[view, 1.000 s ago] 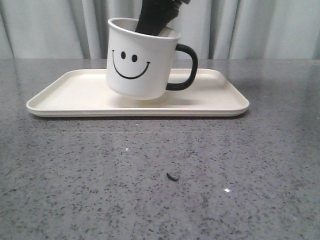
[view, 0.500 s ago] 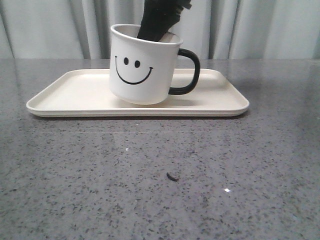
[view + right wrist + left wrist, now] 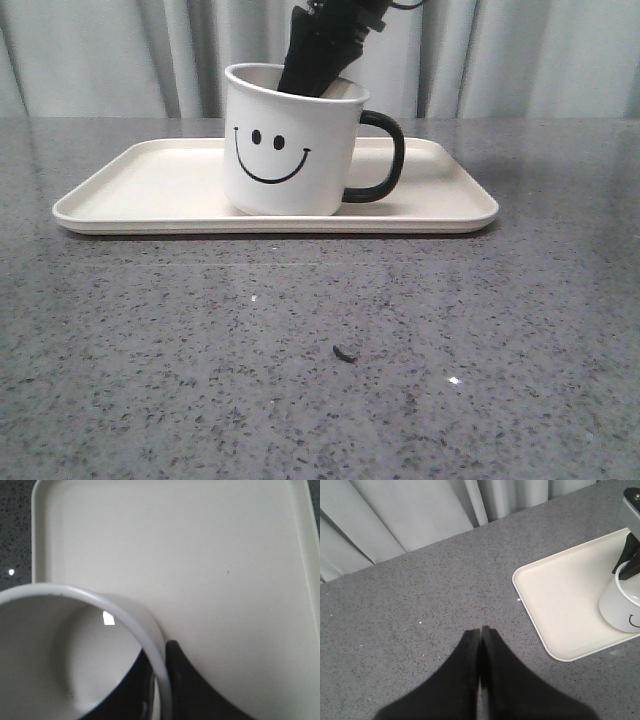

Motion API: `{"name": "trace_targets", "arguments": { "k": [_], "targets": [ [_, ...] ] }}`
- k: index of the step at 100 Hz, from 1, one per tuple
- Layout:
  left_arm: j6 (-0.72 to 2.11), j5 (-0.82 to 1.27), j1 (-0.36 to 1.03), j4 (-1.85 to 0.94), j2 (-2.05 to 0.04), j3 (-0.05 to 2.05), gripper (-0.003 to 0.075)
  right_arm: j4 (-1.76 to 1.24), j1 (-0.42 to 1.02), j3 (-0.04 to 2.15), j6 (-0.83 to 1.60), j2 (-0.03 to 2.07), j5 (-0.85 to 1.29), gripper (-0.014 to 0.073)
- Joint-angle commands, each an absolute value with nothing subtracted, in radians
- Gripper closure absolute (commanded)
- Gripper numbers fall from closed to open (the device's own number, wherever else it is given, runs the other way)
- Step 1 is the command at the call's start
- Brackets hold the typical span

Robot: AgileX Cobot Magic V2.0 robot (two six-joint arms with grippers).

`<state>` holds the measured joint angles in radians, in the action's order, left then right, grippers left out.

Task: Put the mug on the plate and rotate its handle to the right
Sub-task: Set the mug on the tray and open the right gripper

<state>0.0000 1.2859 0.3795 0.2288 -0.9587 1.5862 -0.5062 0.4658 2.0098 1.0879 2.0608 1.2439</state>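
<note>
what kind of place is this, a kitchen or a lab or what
Most likely a robot test bench, not a real kitchen. A dark speckled stone-look table sits before a plain grey curtain, and it holds only a cream plate and a smiley mug, gripped at its rim by the right gripper.

This looks like a staged test or lab setting rather than a lived-in room: a dark grey speckled stone-look tabletop (image 3: 320,360) runs the full width of the front view and ends at its far edge against a plain backdrop of pale grey pleated curtains (image 3: 100,55). The only furnishings on it are a cream plate (image 3: 150,190) toward the far edge and a white smiley-face mug (image 3: 285,140), with black robot arm parts reaching in from above. No appliances, shelves or household clutter show in any view, which suits a bare, curtained-off robot workstation.
</note>
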Motion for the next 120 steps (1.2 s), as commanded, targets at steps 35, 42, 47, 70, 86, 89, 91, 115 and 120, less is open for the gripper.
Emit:
{"name": "trace_targets", "arguments": {
  "k": [35,42,47,70,86,89,91,115,120],
  "targets": [
    [-0.007,1.264,0.383,0.218,-0.952,1.604,0.0739,-0.538,0.460,2.034,1.094,2.002,1.338,0.0659],
    [-0.007,1.264,0.383,0.218,-0.952,1.604,0.0739,-0.538,0.460,2.034,1.094,2.002,1.338,0.0635],
    [-0.007,1.264,0.383,0.218,-0.952,1.604,0.0739,-0.538,0.460,2.034,1.094,2.002,1.338,0.0597],
    [-0.007,1.264,0.383,0.216,-0.952,1.604,0.0739,-0.538,0.461,2.034,1.094,2.002,1.338,0.0507],
    [-0.007,1.264,0.383,0.216,-0.952,1.604,0.0739,-0.538,0.462,2.034,1.094,2.002,1.338,0.0495],
    [-0.007,1.264,0.383,0.216,-0.952,1.604,0.0739,-0.538,0.462,2.034,1.093,2.002,1.338,0.0489],
    [-0.007,1.264,0.383,0.216,-0.952,1.604,0.0739,-0.539,0.462,2.034,1.093,2.002,1.338,0.0483],
    [-0.007,1.264,0.383,0.216,-0.952,1.604,0.0739,-0.541,0.472,2.034,1.091,2.002,1.338,0.0440],
    [-0.007,1.264,0.383,0.214,-0.952,1.604,0.0739,-0.541,0.479,2.034,1.091,2.002,1.338,0.0440]
  ]
}}
